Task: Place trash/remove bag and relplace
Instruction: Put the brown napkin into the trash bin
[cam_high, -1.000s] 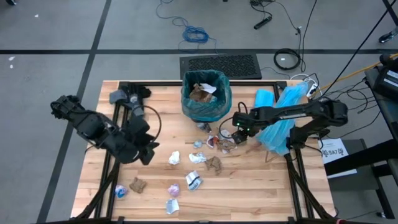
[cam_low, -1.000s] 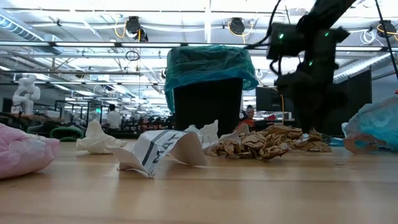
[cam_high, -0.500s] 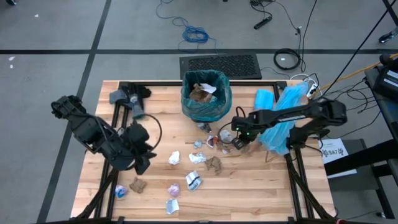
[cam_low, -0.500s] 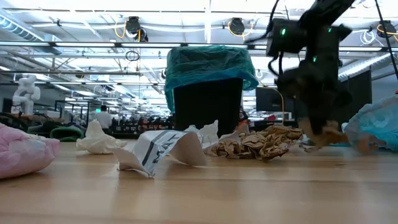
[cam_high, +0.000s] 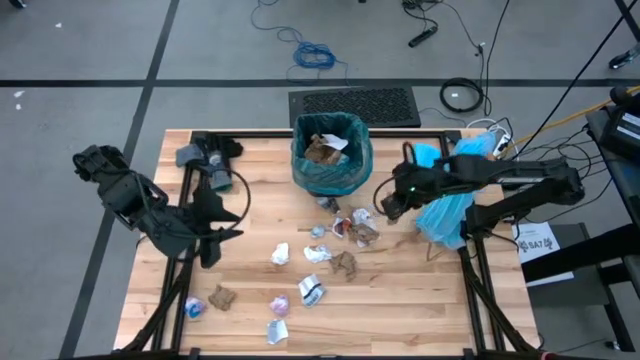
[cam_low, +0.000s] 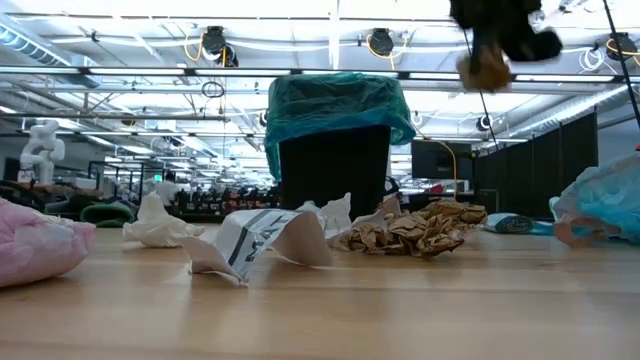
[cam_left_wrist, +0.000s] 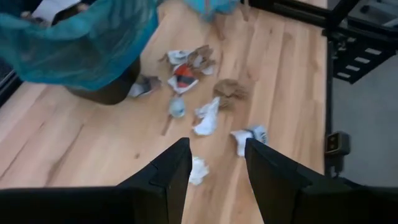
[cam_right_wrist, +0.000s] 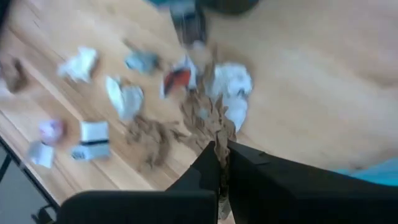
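Observation:
The black bin (cam_low: 333, 165) with the teal bag (cam_high: 332, 160) over its rim stands at the table's far middle, scraps inside it. More trash (cam_high: 340, 240) lies scattered on the wood in front of it. My right gripper (cam_high: 388, 208) hangs to the right of the bin, above the scraps, shut on a brown paper wad (cam_low: 487, 66). My left gripper (cam_left_wrist: 217, 162) hovers open over the table's left part (cam_high: 207, 240), with nothing between its fingers. My right gripper pinches the brown paper wad between its two fingers, at the wad's upper end (cam_right_wrist: 219, 134). The fingers slant down from the table's right side. The wad hangs below the fingertips, lifted clear of the table at about the height of the bin's rim.
A sky-blue plastic bag (cam_high: 450, 195) lies at the table's right edge, behind my right arm. A grey-blue bundle (cam_high: 205, 160) sits at the far left. A crumpled brown wad (cam_low: 415, 228) and a white striped wrapper (cam_low: 255, 240) lie near the front.
My right gripper has shut on the brown wad among the scraps right of the bin and risen with it, so the wad now hangs clear of the table. My left gripper has drifted toward the table's left edge and rolled about its own axis.

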